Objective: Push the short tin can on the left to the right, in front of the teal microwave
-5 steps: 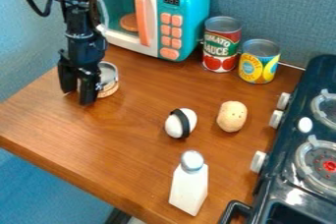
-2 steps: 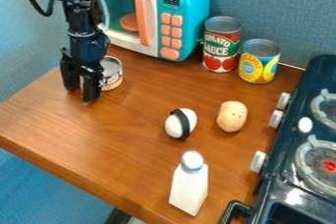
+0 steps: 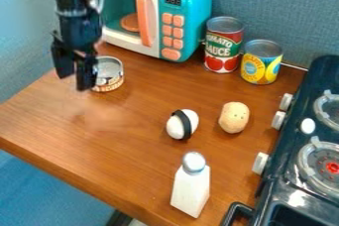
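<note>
Place: toy kitchen corner | cooking: toy stove [image 3: 270,190] with burner rings and white knobs | beside wall: teal toy microwave [image 3: 192,17] | food: three cans [image 3: 224,46] | surface: wood counter [image 3: 132,141] | surround: blue fabric-like panels [image 3: 278,7]

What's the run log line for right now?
end effector: open, beside low can | contact: unclear | low can: upright on table | black-banded egg, potato: side by side
</note>
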Motion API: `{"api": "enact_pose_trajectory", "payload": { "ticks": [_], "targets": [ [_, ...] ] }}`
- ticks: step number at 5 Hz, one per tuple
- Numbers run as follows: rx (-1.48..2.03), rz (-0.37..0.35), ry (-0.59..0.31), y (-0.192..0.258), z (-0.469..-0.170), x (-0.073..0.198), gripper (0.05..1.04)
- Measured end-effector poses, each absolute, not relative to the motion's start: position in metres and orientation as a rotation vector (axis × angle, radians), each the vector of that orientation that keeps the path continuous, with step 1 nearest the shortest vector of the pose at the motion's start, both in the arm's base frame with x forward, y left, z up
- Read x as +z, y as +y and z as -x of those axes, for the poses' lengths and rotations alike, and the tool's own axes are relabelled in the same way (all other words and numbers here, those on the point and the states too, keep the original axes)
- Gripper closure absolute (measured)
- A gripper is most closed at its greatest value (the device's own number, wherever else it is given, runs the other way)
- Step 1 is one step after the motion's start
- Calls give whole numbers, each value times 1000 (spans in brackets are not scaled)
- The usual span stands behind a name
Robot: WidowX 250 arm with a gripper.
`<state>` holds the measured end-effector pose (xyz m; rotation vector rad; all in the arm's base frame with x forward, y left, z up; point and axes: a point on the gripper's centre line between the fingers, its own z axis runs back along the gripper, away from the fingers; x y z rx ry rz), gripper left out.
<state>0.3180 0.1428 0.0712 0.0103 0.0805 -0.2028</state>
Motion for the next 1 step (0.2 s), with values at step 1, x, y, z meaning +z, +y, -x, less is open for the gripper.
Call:
{"api": "enact_pose_trajectory", "payload": {
  "ticks": [1],
  "targets": [
    [-218, -7, 64, 138, -308, 84, 83]
  ]
}}
